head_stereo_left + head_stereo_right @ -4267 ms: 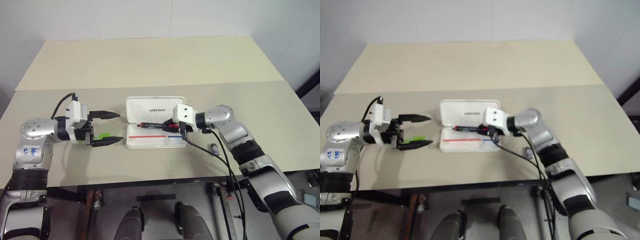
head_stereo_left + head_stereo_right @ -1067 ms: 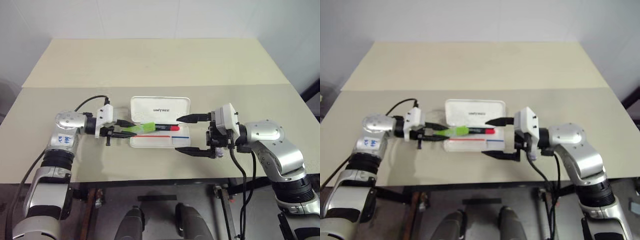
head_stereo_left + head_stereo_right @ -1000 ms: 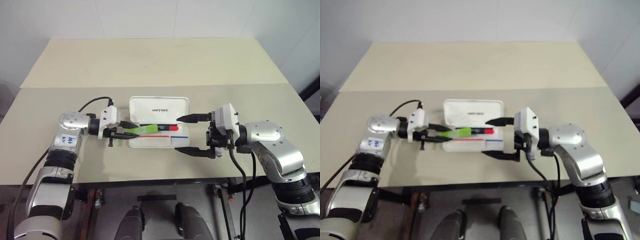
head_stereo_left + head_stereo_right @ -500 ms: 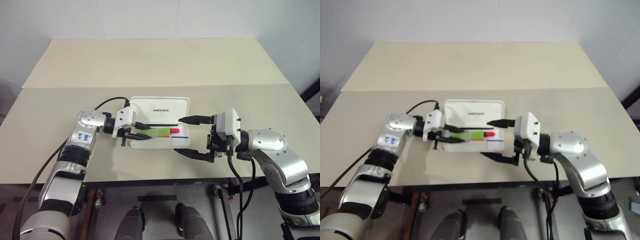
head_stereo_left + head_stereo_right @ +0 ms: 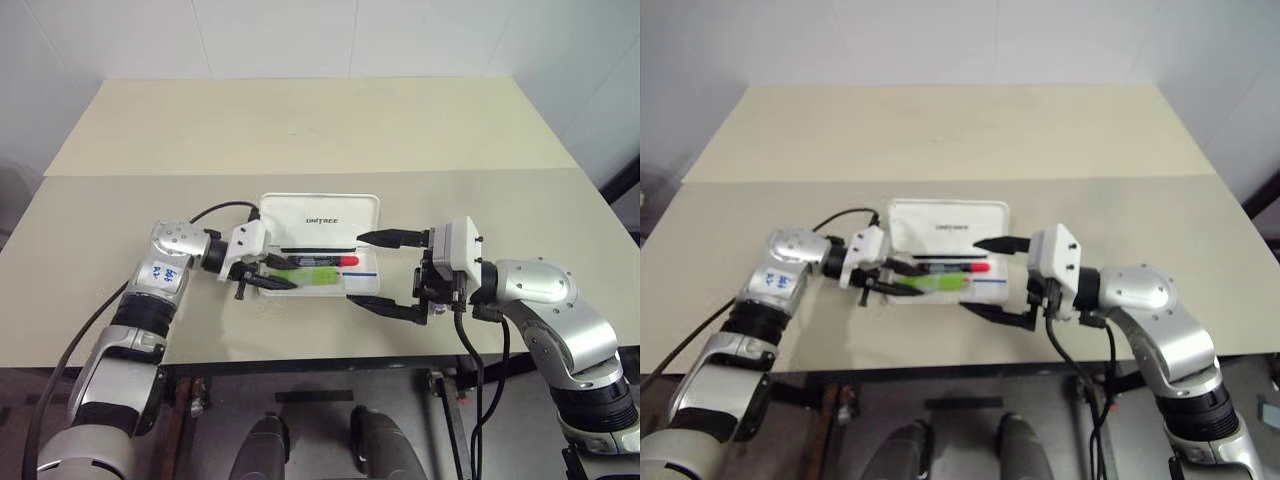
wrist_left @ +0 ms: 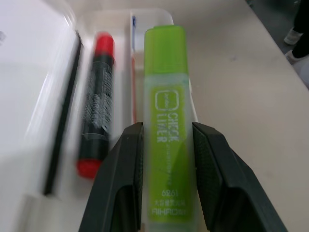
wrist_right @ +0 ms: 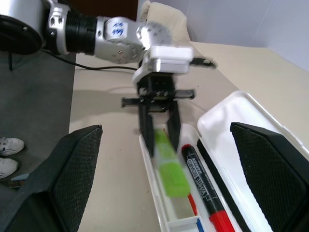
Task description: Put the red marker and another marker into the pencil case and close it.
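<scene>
The white pencil case (image 5: 318,214) lies open at the table's middle, lid flat toward the far side. The red marker (image 5: 325,261) rests in its tray, black barrel with red ends (image 6: 96,116). Beside it, on the tray's near side, is the light-green marker (image 5: 318,276), and my left gripper (image 5: 283,275) is shut on its end (image 6: 166,125). It hangs tilted low over the tray (image 7: 171,169); whether it touches the bottom I cannot tell. My right gripper (image 5: 356,268) stands wide open at the case's right end, holding nothing.
The beige table (image 5: 300,130) has a seam across it behind the case, with broad bare room beyond. Its front edge (image 5: 300,362) runs close below both arms. A black cable (image 5: 215,210) loops off my left wrist. A person's shoes (image 7: 7,145) show on the floor.
My left gripper has carried the green marker to the right and down, from the case's left end to low over the tray beside the red marker. The right gripper has opened.
</scene>
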